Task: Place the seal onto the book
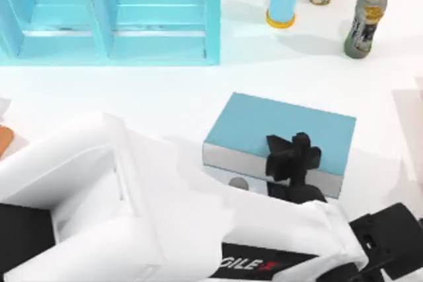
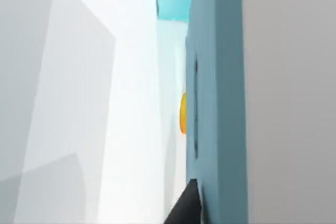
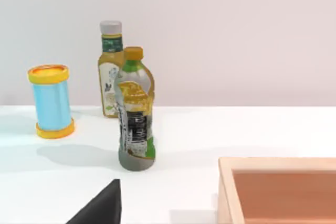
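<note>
Book (image 1: 277, 130): thick teal rectangular hardcover.

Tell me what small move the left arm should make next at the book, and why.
Probably close the left gripper on the book, then lift. It straddles the book's near edge, so it can grip the book there. I cannot make out the seal.

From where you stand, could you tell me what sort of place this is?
Probably a simulated tabletop workspace, perhaps a study or storage corner: a white table holds a light-blue shelf unit, a teal book and drink bottles.
</note>
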Robot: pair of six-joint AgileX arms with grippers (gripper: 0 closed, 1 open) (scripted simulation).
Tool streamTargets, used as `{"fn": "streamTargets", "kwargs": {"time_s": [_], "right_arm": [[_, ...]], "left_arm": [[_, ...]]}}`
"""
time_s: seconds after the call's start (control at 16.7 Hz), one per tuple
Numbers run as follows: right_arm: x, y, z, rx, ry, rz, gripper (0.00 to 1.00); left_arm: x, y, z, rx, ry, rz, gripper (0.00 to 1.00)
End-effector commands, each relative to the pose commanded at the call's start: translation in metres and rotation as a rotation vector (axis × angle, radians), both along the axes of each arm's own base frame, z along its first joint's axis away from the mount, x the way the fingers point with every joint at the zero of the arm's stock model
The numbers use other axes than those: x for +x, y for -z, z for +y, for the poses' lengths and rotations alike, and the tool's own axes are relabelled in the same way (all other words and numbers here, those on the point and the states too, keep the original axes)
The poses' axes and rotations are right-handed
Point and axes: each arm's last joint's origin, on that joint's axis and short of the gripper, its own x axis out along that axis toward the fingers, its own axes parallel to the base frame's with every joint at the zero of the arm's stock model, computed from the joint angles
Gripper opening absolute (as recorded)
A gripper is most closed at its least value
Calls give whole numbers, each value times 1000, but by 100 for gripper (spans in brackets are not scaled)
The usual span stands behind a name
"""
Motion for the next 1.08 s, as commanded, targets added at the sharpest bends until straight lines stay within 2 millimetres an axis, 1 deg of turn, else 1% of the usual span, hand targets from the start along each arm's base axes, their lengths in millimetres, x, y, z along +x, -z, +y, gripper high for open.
{"fn": "streamTargets", "kwargs": {"time_s": [0.12,0.36,1.08], "right_arm": [[0,0,0,0,0,0,100],[0,0,0,0,0,0,100],[0,0,0,0,0,0,100]], "left_arm": [[0,9,0,-1,1,0,0],[0,10,0,-2,1,-1,0],[0,10,0,-2,1,-1,90]]}}
